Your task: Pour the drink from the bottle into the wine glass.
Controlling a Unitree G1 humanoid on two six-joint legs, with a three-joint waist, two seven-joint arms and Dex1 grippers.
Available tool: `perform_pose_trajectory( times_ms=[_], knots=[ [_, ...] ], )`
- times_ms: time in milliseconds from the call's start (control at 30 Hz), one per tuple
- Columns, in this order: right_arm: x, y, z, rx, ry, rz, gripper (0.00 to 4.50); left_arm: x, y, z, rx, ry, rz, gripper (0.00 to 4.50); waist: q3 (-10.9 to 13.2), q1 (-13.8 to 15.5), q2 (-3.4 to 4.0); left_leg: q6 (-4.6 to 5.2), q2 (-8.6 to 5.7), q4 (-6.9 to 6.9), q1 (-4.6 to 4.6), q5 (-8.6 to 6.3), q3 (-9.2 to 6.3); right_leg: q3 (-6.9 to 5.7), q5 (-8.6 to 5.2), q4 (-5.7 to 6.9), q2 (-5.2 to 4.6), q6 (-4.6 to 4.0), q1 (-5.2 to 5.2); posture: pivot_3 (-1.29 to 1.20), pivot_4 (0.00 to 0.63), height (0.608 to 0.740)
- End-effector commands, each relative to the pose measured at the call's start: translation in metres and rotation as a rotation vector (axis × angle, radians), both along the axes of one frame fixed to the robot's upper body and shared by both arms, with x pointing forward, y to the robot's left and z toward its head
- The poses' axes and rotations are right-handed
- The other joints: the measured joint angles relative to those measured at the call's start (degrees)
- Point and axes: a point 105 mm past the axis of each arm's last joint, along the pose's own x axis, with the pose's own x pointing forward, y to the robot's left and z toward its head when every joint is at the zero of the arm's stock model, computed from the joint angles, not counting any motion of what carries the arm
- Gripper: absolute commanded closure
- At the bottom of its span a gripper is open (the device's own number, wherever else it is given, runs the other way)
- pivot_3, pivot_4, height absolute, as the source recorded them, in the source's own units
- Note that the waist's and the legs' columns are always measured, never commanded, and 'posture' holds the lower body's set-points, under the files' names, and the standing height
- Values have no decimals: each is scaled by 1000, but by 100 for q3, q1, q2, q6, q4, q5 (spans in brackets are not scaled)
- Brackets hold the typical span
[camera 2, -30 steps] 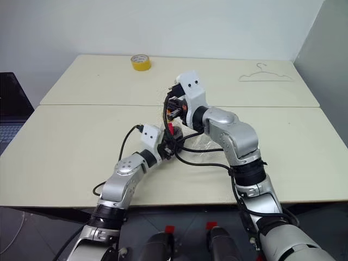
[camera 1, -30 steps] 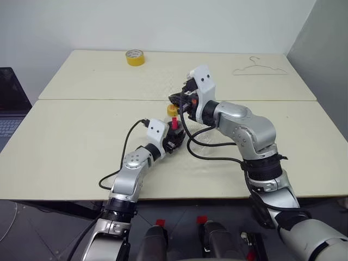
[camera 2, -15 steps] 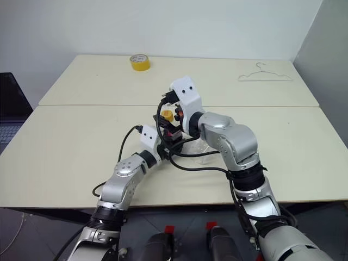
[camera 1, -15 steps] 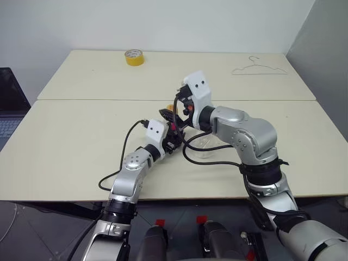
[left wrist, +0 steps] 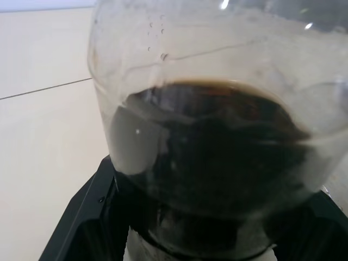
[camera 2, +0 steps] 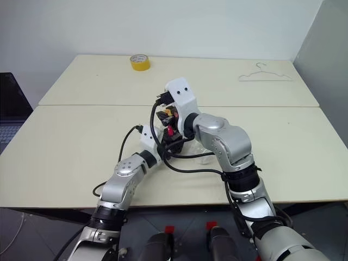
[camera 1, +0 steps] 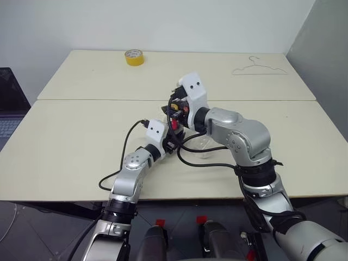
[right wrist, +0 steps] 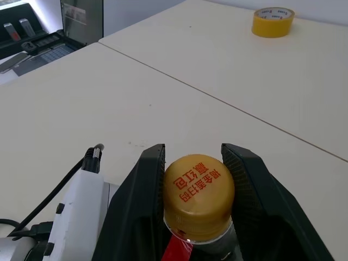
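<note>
The bottle [left wrist: 217, 109] stands upright at the middle of the table, clear plastic with the dark drink [left wrist: 217, 163] filling its lower part. My left gripper [camera 1: 173, 142] is shut on its body from the near left. Its red neck band [camera 1: 173, 124] shows between the two hands. My right gripper [right wrist: 197, 155] reaches in from the right and is shut on the yellow cap [right wrist: 198, 196], one black finger pressed to each side. The wine glass [camera 1: 203, 145] stands just right of the bottle, partly hidden behind my right forearm and cables.
A yellow tape roll [camera 1: 135, 56] lies at the far left of the back table. A wire hanger [camera 1: 260, 69] lies at the far right. A laptop [camera 1: 8, 103] stands beyond the table's left edge. A seam [camera 1: 81, 99] runs between the two tables.
My right gripper opened wide beside the cap, shifted slightly left over it, and closed on it. The left gripper and the bottle stayed still.
</note>
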Motion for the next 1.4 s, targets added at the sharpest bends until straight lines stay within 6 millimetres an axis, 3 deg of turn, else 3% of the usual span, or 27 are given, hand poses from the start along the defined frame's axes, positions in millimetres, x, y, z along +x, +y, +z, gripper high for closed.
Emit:
perform_pose_trajectory(
  times_ms=[33,233,367,667,933,1100,1133,1367,1400],
  knots=[
    [3,-4,18,35,-74,3,3204,-7,7,-38,47,139,28,1434,0,-6,0,0,0,0,0,0,0,-1,0,0,0,0,0,0,150,740],
    [10,-8,17,-38,-158,210,3204,-8,6,-38,50,147,19,1434,0,-18,0,0,-2,1,1,0,1,-1,0,-3,0,0,1,0,150,740],
    [12,-10,17,-97,-238,463,3204,-9,6,-38,51,149,16,1434,1,-29,0,0,-2,1,2,0,-1,-6,0,-2,2,0,2,0,150,740],
    [12,-18,-6,-265,-174,853,3205,-15,11,-38,48,157,38,1434,1,-20,1,-2,-5,-12,3,-2,-1,-7,13,-2,2,22,2,0,150,740],
    [21,-11,-3,-307,-212,881,3205,-18,12,-38,43,163,51,1434,1,-39,2,-5,-3,-13,8,-6,0,-5,13,1,1,21,3,0,150,740],
    [25,-10,12,-217,-197,837,3205,-17,8,-38,42,166,38,1434,1,-68,2,-5,-3,-11,8,-6,1,-2,12,4,1,20,3,0,150,740],
    [26,-11,14,-205,-200,822,2481,-17,7,-38,43,166,33,1434,1,-68,2,-5,-3,-12,8,-6,1,-3,12,4,1,20,3,0,150,740],
    [23,-19,26,-110,-196,803,78,-12,1,-37,48,167,2,1434,2,-53,3,-9,-5,-13,4,-9,-2,-4,14,3,0,23,1,0,150,740],
    [22,-20,29,-98,-200,801,30,-11,0,-37,49,166,-2,1434,2,-47,3,-9,-5,-12,4,-9,-1,-4,15,4,0,24,1,0,150,740]
  ],
)
